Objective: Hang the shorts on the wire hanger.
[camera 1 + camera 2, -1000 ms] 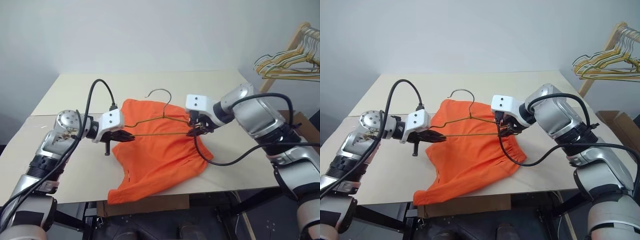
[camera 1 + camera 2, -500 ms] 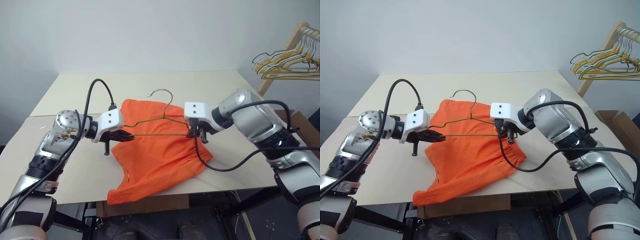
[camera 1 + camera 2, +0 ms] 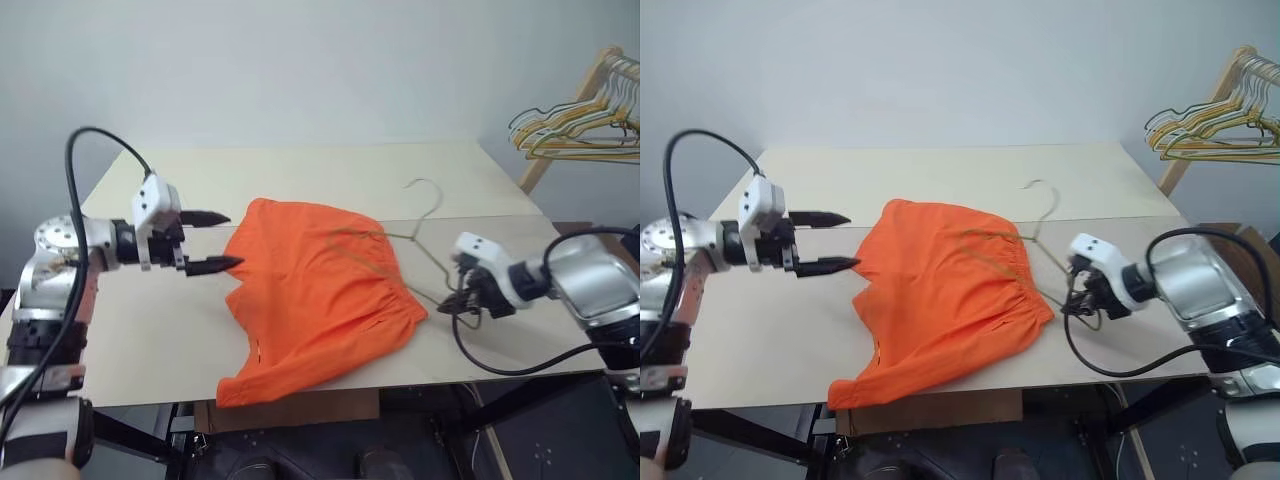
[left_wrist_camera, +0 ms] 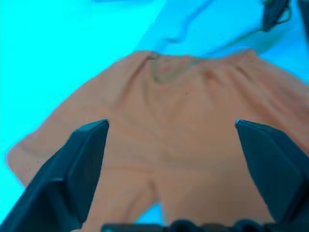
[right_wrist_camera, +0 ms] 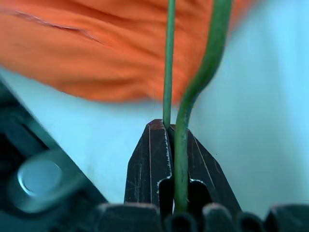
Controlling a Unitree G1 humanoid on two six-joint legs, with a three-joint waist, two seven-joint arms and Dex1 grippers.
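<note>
Far left: left gripper (image 3: pixel 203 240) hanging above the beige table (image 3: pixel 330 170), fingers spread wide, nothing between them, tips aimed at the fabric and just short of its left edge. Centre: bright orange shorts (image 3: pixel 315 295) lying flat and rumpled on the tabletop, gathered waistband toward the right, one leg trailing down to the near edge and drooping over it. Wire hanger (image 3: pixel 425 235) to the right of the shorts, hook end raised over the table, one arm reaching in over the waistband, the rest clear of the fabric. Right: right gripper (image 3: pixel 462 298) near the table's right edge, fingers pinched tight on the hanger's wire, one strand of it caught between the pads and another passing over the fingers in the wrist view. Far right, past the table: bunched gold hangers (image 3: pixel 575 125) on a wooden rack (image 3: pixel 570 110).
</note>
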